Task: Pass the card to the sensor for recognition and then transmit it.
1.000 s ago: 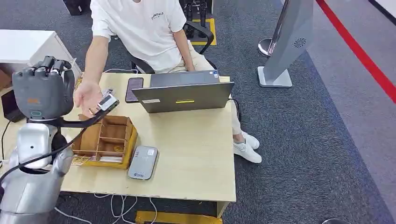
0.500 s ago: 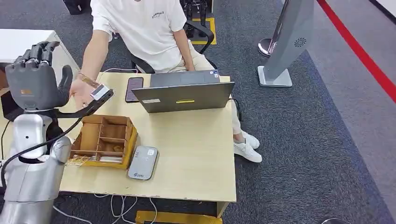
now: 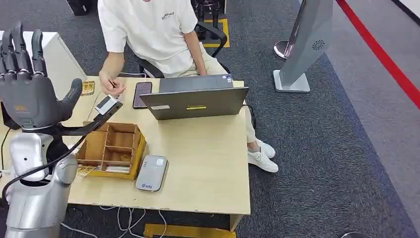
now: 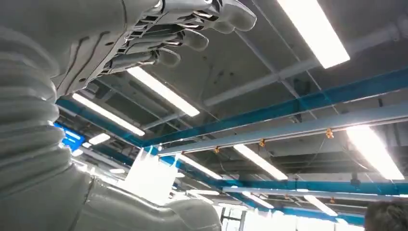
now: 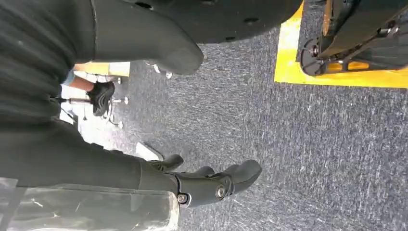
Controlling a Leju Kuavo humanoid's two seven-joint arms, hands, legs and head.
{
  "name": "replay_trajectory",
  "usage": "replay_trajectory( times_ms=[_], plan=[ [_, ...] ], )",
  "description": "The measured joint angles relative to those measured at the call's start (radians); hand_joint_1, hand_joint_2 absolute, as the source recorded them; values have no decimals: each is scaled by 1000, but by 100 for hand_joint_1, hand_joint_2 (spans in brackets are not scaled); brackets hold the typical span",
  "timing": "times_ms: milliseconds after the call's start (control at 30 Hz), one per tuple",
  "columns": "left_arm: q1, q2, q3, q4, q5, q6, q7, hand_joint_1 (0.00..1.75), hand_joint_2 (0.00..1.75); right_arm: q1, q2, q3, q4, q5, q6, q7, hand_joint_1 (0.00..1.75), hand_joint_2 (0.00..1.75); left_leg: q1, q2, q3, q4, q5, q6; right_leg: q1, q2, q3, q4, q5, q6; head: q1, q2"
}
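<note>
Floor: dark grey carpet (image 3: 322, 148) lies wide to the right of the table, with a red line (image 3: 381, 54) crossing its far right corner.
Table: the light wooden table (image 3: 198, 163) has a broad bare stretch from the laptop down to its near edge and right edge.
Person: a person (image 3: 148, 29) in a white shirt sits at the far edge, one hand (image 3: 110, 82) over the table's far left part.
Laptop: the open grey laptop (image 3: 195, 101) stands near the far edge, a dark phone (image 3: 142, 94) just left of it.
Box: the wooden divided box (image 3: 111, 148) sits in the table's left half; papers lie in its near compartments.
Sensor: the grey reader (image 3: 151, 172) lies flat just right of the box.
Card: a small card (image 3: 88, 88) lies on the table's far left corner, beside the person's hand.
Left hand: the left hand (image 3: 32, 91) is raised at the table's left, fingers straight and spread, holding nothing.
Right hand: the right hand (image 5: 202, 185) hangs over carpet, fingers loosely extended, nothing in them.
</note>
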Motion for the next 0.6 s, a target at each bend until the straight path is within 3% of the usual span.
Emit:
replay_trajectory(
  times_ms=[200, 300, 400, 433, 500, 533, 600],
  plan=[
    [97, 55, 18, -41, 1, 27, 1, 0, 175, 4, -1, -11, 0, -24, 0, 6, 0, 175, 0, 0, -2, -1, 0, 0, 0, 0, 0, 0, 0, 0, 1, 0],
    [270, 108, 94, -120, 36, 108, -45, 0, 175, 8, -1, -28, 0, -36, 0, 12, 0, 175, 0, 11, 4, -2, -5, -2, 0, 12, 0, 1, -2, -2, -2, 0],
    [413, 131, 196, -182, 89, 163, -68, 0, 175, 15, -2, -40, 0, -53, 0, 14, 0, 175, 1, 9, 1, -2, -6, -2, 1, 10, 2, 1, -4, -1, 2, 0],
    [491, 134, 254, -218, 155, 180, -114, 0, 175, 16, -2, -47, 0, -56, 0, 13, 0, 175, 0, 11, 4, -3, -8, -4, 0, 12, 2, 1, -6, -2, 1, 0],
    [627, 102, 418, -271, 350, 136, -306, 0, 175, 26, -3, -60, 0, -63, 0, 12, 0, 175, 0, 16, 8, -2, -11, -4, 0, 17, 2, 1, -8, -3, -3, 0],
    [645, 55, 550, -284, 448, 56, -421, 0, 175, 31, -4, -66, 0, -66, 0, 12, 0, 175, 1, 13, 6, -2, -11, -3, 0, 14, 2, 0, -10, -2, -3, 0],
    [650, -11, 812, -298, 517, -148, -608, 0, 175, 34, -6, -77, 0, -64, 0, 13, 0, 175, 2, 10, 5, -2, -12, -3, 1, 11, 3, 0, -10, -2, 2, 0]
  ],
)
